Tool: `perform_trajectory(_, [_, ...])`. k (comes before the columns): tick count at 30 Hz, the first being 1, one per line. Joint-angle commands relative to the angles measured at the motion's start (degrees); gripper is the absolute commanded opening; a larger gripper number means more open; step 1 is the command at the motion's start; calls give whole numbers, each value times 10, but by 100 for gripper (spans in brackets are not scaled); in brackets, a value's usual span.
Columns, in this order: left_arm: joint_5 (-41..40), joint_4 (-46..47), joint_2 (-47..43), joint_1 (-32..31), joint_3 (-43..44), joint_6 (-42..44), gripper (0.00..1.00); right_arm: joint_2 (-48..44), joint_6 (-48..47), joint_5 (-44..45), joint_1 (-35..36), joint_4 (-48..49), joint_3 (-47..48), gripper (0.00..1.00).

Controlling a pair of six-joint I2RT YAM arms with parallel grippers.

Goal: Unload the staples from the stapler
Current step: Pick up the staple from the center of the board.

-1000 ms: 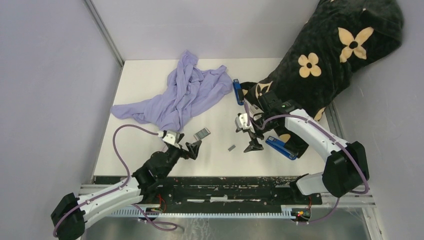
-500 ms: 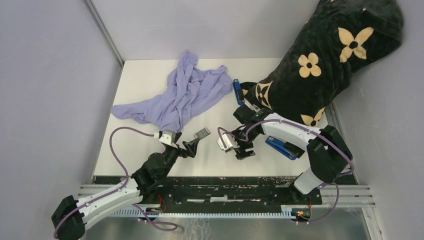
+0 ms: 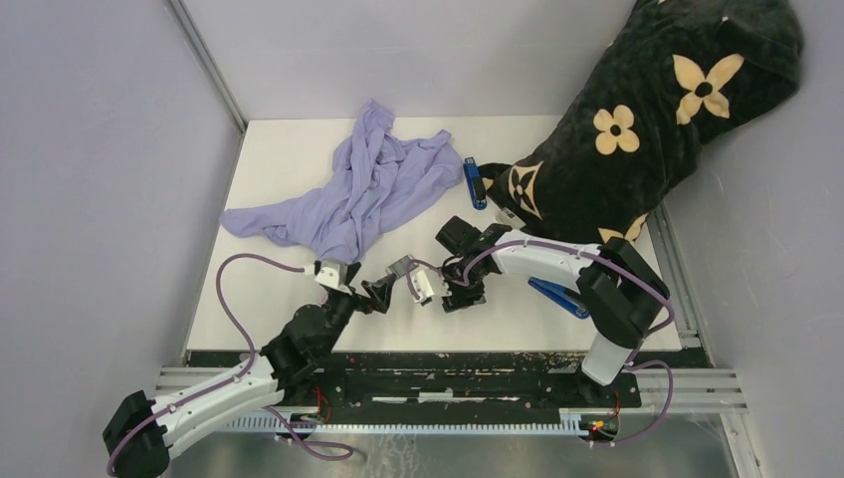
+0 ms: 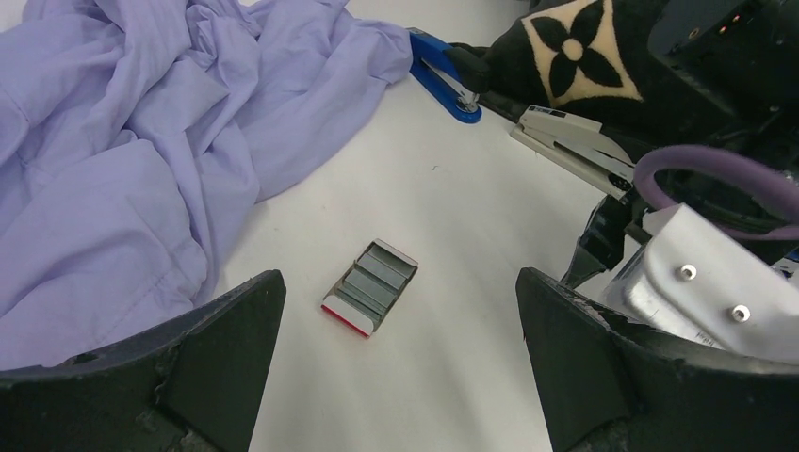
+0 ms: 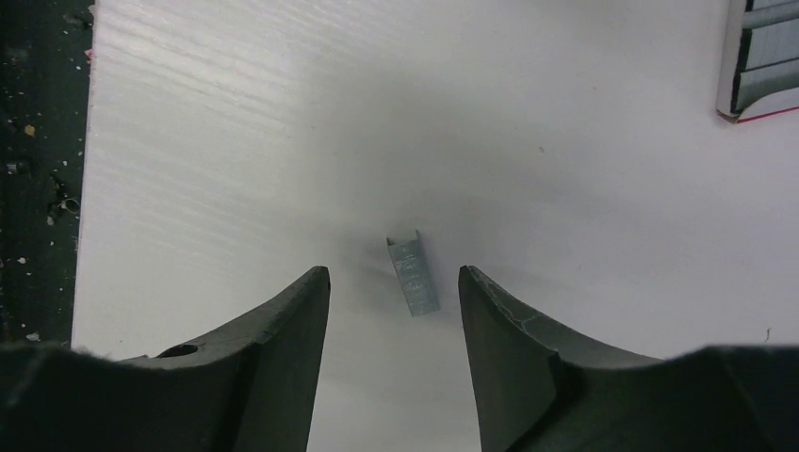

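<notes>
Staples [image 5: 413,273] between the right fingers [image 5: 528,363]

Laboratory robot test cell: plain grey panel walls [image 3: 90,149] enclose a white flat tabletop [image 3: 289,159]; an aluminium mounting rail [image 3: 448,398] runs along its near edge.

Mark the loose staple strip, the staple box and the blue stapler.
staple strip [image 5: 413,275]: right wrist view, middle of the ribbed strip.
staple box [image 4: 345,319]: left wrist view, its red-edged near end.
blue stapler [image 4: 439,75]: left wrist view, middle of its blue body.
</notes>
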Motion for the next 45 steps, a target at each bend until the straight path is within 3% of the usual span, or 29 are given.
perform_trajectory(1, [-22,28,-6,3,-17,-27,99,22,17,51,24,27,25,58])
perform_trajectory(22, [-22,23,-18,4,-19,-28,99,58,29,68,29,22,39,37])
perform_trajectory(31, [-26,18,-27,5,-21,-31,99,60,35,70,29,14,44,21])
perform_trajectory(36, [-35,12,-29,6,-21,-37,99,59,54,74,29,9,52,19])
perform_trajectory(45, [-43,-43,49,37,41,-92,95,46,107,60,11,-7,73,15])
